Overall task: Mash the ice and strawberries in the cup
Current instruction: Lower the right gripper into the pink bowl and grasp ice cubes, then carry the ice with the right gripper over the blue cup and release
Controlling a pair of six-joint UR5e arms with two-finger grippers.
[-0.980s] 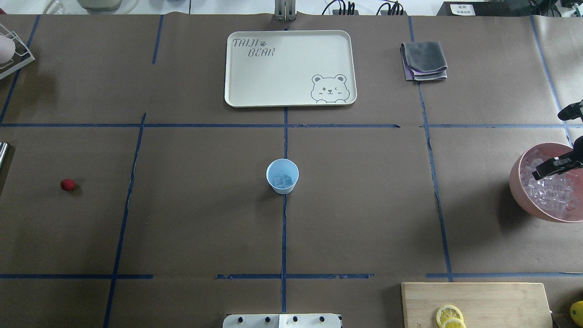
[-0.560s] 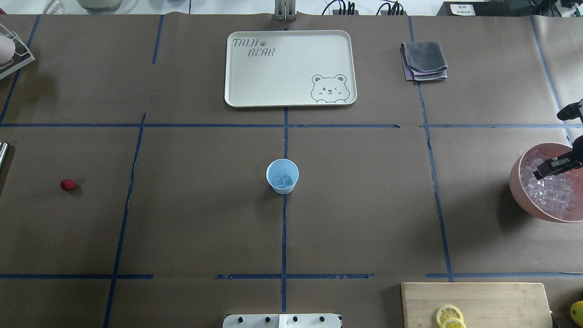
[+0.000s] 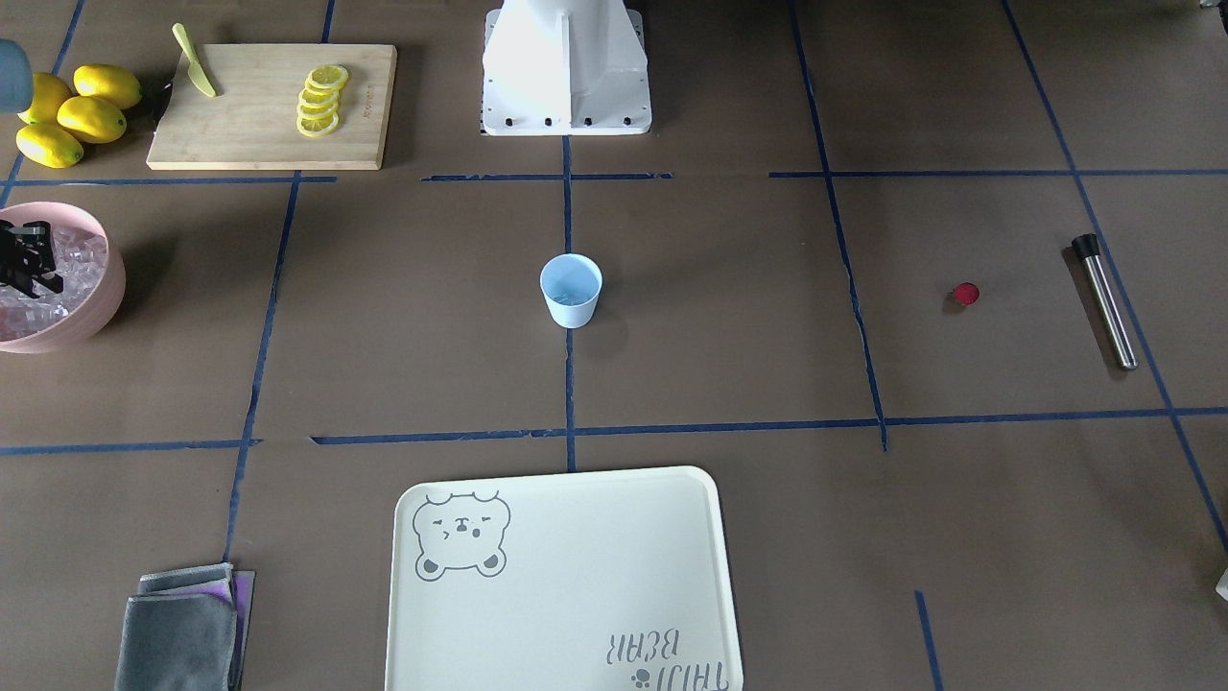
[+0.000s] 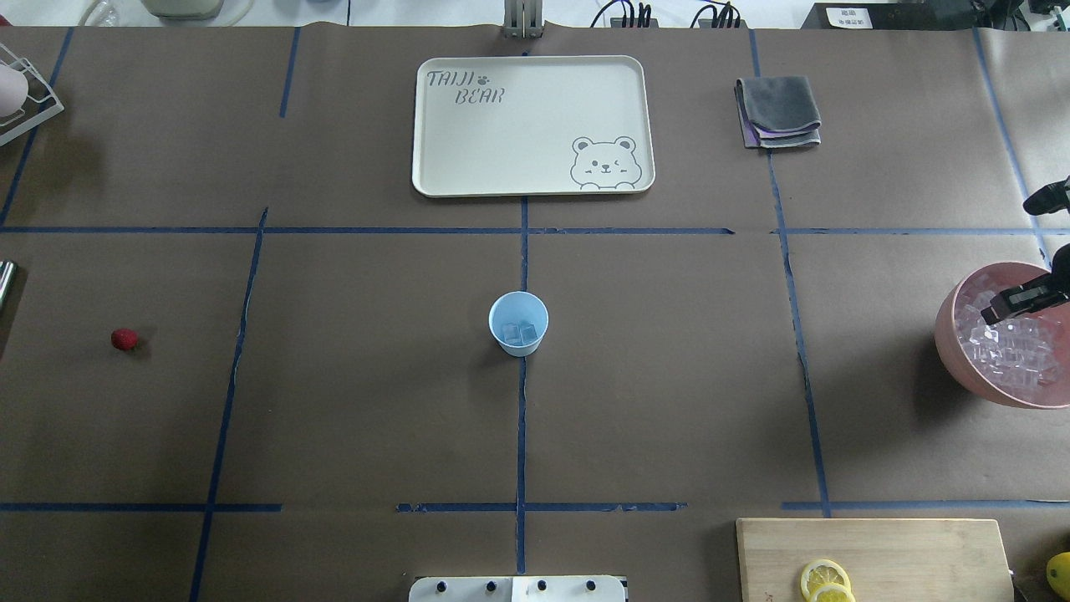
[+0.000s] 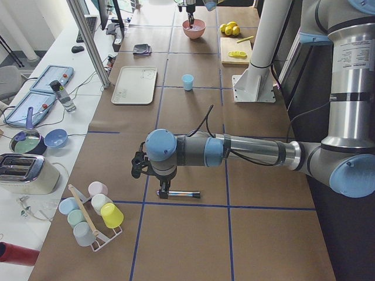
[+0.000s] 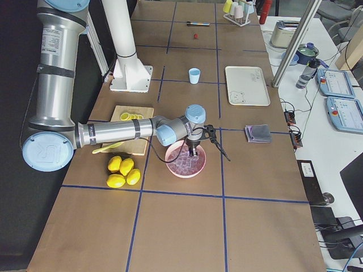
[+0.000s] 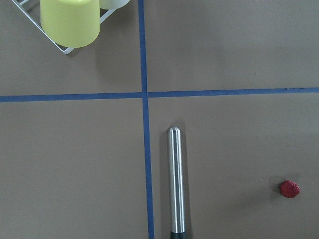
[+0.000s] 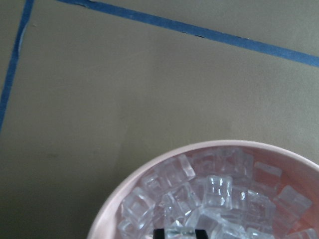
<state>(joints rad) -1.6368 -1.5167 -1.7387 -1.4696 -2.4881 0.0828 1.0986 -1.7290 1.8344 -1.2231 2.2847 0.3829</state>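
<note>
**A:** Step in hand?

**B:** Loading ice, by my read. The cup (image 4: 518,323) stands upright mid-tabletop (image 4: 376,401) with two cubes of ice (image 4: 518,334) at its bottom. The right hand (image 4: 995,311) hangs low over the pink bowl (image 4: 949,334), tips down among the heaped cubes. Clamped on a cube, most likely. The wrist view shows dark tips at its bottom edge.

**A:** Left hand?

**B:** The left hand (image 5: 163,192) is above the muddler (image 7: 175,184). Its fingers show in a side view only, so I cannot tell whether they are open or closed. The strawberry (image 4: 124,339) lies alone on the paper near the muddler, well apart from the cup.

**A:** Next move?

**B:** Probably lift one cube clear, carry it over and release it squarely above the cup's mouth. Berry after that, then mashing.

**A:** Materials?

**B:** Cubes are glassy, hard and loosely piled, likely to slip. The cup is thin pale-blue plastic, tapered, and looks light enough to tip. The berry is small, red and roundish. The muddler is a polished steel cylinder with a black end, and it would roll.
</note>
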